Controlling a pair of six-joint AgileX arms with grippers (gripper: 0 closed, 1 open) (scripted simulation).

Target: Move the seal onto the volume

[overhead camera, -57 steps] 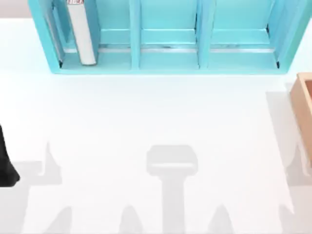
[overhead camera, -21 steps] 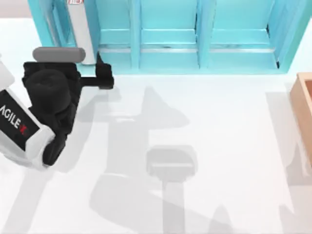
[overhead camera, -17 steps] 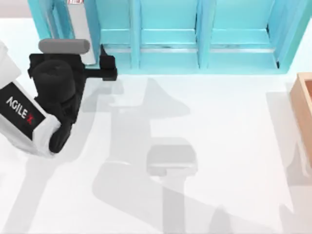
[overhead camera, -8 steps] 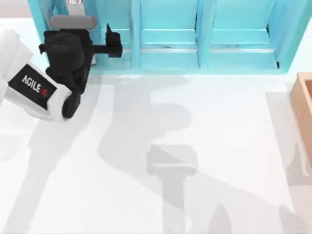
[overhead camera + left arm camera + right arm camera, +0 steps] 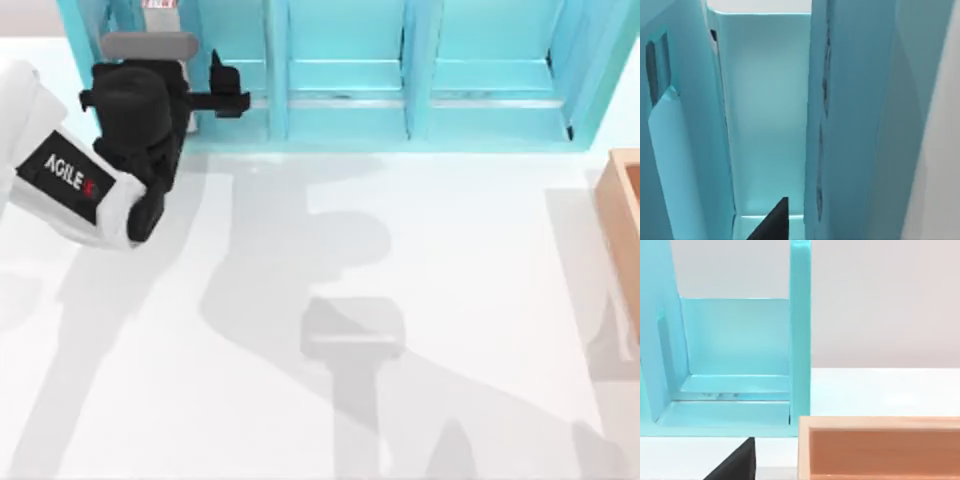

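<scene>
The seal is out of view. The volume [image 5: 156, 6] stands upright in the shelf's left compartment, a thin book with white page edges, and my left arm covers most of it. My left gripper [image 5: 160, 92] is at the mouth of that compartment, open, with one black finger [image 5: 226, 88] held out to the right of the book. The left wrist view looks into the teal compartment, with one dark fingertip [image 5: 772, 225] at the frame's edge. A dark fingertip [image 5: 737, 462] of my right gripper is in the right wrist view.
A light-blue shelf unit [image 5: 345, 120] with several compartments spans the back of the white table [image 5: 400, 250]. A tan wooden box [image 5: 625, 225] sits at the right edge, also in the right wrist view [image 5: 880, 447] beside the shelf's end wall [image 5: 800, 340].
My left arm came in from the left edge and travelled back to the shelf's left compartment. In the last half second it barely shifted, the finger moving slightly left.
</scene>
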